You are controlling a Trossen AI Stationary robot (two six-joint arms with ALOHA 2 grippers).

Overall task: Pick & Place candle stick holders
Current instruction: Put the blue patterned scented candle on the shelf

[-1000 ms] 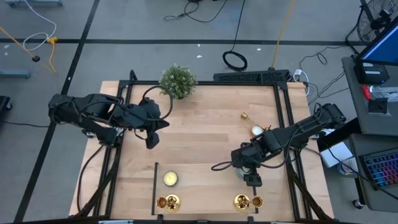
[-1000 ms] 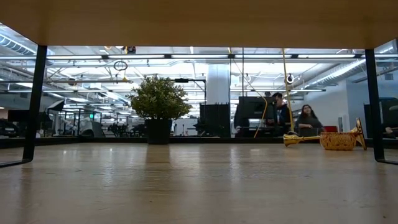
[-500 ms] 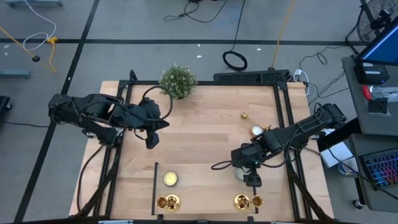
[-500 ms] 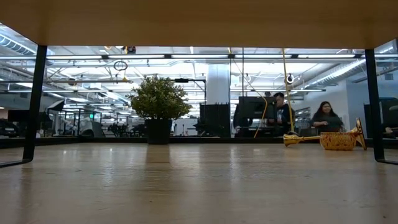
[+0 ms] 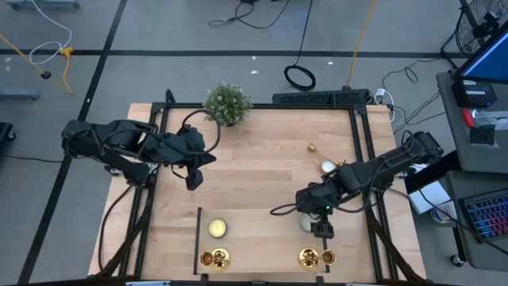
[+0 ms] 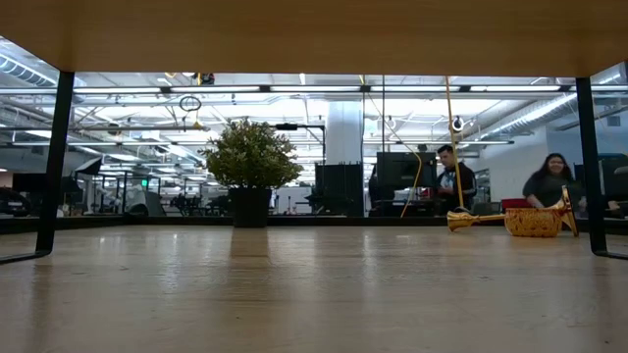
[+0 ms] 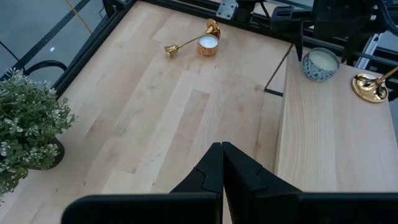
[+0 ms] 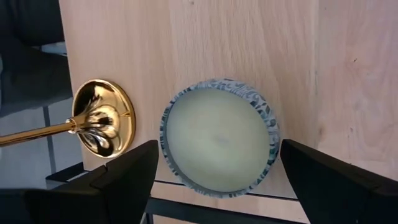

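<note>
We are holding our right gripper [image 8: 214, 180] with its fingers spread wide around a blue-patterned candle jar [image 8: 217, 137], not clamped, on the near right of the table [image 5: 262, 183]. One gold candle stick holder [image 8: 99, 121] is standing just beside the jar; another holder [image 7: 189, 43] is lying tipped over farther back. Our left gripper [image 7: 221, 163] is waiting, fingers pressed together, at far left.

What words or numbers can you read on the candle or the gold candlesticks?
No text can be read anywhere in these pictures.
The candle in its blue patterned bowl shows only pattern, no letters.
The gold candlestick holder beside it is plain shiny metal.
The right gripper is open around the candle and has no label showing.
</note>
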